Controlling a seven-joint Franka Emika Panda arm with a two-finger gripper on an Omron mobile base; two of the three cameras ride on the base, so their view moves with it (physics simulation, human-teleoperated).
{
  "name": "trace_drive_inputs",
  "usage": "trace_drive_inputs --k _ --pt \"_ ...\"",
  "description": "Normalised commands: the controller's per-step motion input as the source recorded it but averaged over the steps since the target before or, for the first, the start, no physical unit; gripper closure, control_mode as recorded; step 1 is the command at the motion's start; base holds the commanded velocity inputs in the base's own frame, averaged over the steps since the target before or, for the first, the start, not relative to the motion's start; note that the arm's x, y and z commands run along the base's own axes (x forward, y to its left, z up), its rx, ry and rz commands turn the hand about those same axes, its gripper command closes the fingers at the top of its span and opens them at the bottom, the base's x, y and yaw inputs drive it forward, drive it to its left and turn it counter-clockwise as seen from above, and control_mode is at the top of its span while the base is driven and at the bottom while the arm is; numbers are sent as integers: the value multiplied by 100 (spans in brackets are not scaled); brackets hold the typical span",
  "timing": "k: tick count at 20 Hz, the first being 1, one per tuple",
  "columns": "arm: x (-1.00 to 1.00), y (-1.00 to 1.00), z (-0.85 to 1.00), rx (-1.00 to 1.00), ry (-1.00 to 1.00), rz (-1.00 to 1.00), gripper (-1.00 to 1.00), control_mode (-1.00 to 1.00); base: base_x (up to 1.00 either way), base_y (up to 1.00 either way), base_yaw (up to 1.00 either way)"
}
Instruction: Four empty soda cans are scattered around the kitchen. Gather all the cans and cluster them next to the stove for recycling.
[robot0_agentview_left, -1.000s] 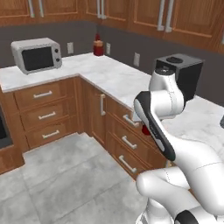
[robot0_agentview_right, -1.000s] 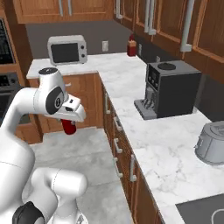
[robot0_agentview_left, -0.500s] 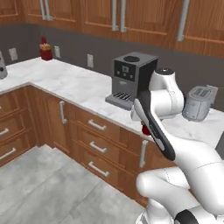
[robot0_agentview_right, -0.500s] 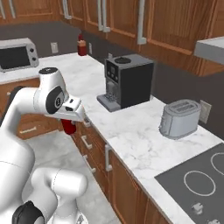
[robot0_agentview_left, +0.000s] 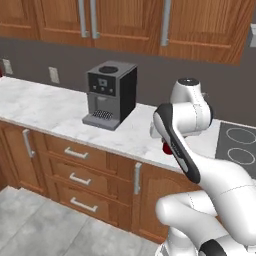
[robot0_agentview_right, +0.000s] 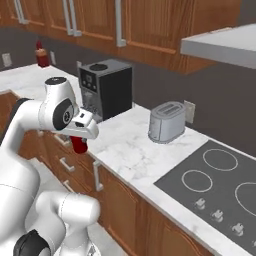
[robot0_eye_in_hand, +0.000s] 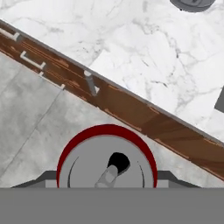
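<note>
My gripper (robot0_agentview_right: 80, 141) is shut on a red soda can (robot0_agentview_right: 78, 145), held upright in front of the counter, above the height of its top. In the hand view the can's silvery top (robot0_eye_in_hand: 107, 168) with its red rim sits between my fingers, above the grey floor. From the left base camera a sliver of the can (robot0_agentview_left: 166, 148) peeks out behind my arm. The stove (robot0_agentview_right: 222, 187), a dark cooktop with white rings and silver knobs, lies to the right along the counter, and its edge (robot0_agentview_left: 240, 145) shows beyond my arm.
A black coffee machine (robot0_agentview_right: 106, 87) and a steel toaster (robot0_agentview_right: 167, 121) stand on the white marble counter (robot0_agentview_right: 127, 147) between me and the stove. A small red thing (robot0_agentview_right: 42, 54) stands far left by the wall. A range hood (robot0_agentview_right: 225, 45) hangs above the cooktop. Drawers (robot0_agentview_left: 75, 160) line the counter front.
The base has turned to the right: the microwave has left the views, and the toaster and stove have come in. The can stays in my shut gripper.
</note>
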Motion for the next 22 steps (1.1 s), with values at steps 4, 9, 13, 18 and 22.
trace_drive_inputs --k 4,9,13,18,22 --pt "0 0 0 0 0 0 100 100 -27 0 -40" --pt "0 0 0 0 0 0 100 100 -18 -1 -40" --pt "0 0 0 0 0 0 100 100 -2 -8 -41" --pt "0 0 0 0 0 0 100 100 0 -15 -42" --pt "0 0 0 0 0 0 100 100 0 -35 -39"
